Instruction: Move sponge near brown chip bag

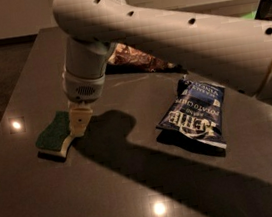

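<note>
The sponge (53, 135), dark green on top with pale yellow foam below, lies flat on the dark table at the left. My gripper (77, 128) hangs down from the big white arm and sits right at the sponge's right edge, touching or almost touching it. The brown chip bag (138, 60) lies further back near the table's middle, mostly hidden behind my arm; only a crinkly brown part shows.
A blue chip bag (194, 113) with white letters lies right of the middle. My white arm (181, 38) crosses the upper right of the view. The dark table (48, 203) ends at a left edge close to the sponge. A dark box (270, 1) stands far right.
</note>
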Robot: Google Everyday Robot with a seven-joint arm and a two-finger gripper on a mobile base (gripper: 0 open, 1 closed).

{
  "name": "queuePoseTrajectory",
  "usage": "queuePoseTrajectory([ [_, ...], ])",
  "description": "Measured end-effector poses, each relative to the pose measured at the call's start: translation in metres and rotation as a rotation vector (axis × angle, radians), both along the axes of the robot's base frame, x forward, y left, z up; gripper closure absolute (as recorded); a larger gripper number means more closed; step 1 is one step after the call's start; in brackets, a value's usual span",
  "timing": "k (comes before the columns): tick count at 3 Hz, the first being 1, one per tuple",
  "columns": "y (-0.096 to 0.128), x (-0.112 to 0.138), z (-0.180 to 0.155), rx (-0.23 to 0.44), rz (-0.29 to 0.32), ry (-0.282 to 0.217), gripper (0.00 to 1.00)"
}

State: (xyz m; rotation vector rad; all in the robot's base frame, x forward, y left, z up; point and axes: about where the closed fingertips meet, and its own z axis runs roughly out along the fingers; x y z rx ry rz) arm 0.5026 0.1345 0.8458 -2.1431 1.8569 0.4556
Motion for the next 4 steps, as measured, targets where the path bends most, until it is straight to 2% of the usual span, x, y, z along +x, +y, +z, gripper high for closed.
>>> queuePoseTrajectory([
  [1, -0.023, 0.015, 0.014, 0.024, -0.068, -0.003, 0.99],
  [3, -0.1, 0.069, 0.044, 0.013, -0.254, -0.076, 1.0],
  [4, -0.133, 0.097, 0.055, -0.027, -0.332, -0.148, 1.0],
])
